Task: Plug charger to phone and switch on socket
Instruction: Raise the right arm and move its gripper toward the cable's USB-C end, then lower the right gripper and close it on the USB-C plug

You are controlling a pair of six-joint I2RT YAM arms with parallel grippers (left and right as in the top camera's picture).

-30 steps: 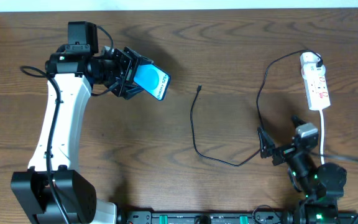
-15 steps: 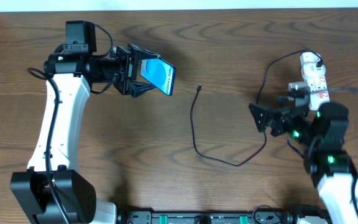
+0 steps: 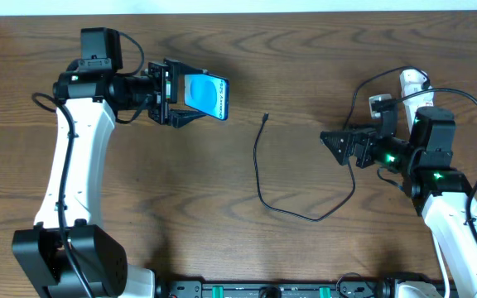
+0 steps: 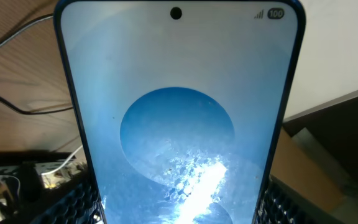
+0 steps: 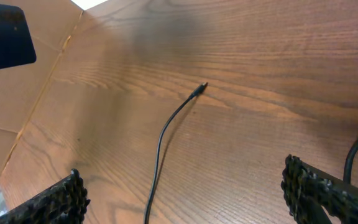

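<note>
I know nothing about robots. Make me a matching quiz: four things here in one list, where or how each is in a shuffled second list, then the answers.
1. smartphone with bright blue screen
2. thin black charger cable
3. narrow white power strip
4. right gripper

A. lying on the wooden table, tip free
B. open and empty, above the table
C. clamped in the left gripper
D. at the table's far right

Pairs: 1-C, 2-A, 3-D, 4-B

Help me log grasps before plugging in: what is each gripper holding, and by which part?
The left gripper holds the phone by the side edges of its lower end. The right gripper is open and holds nothing.
</note>
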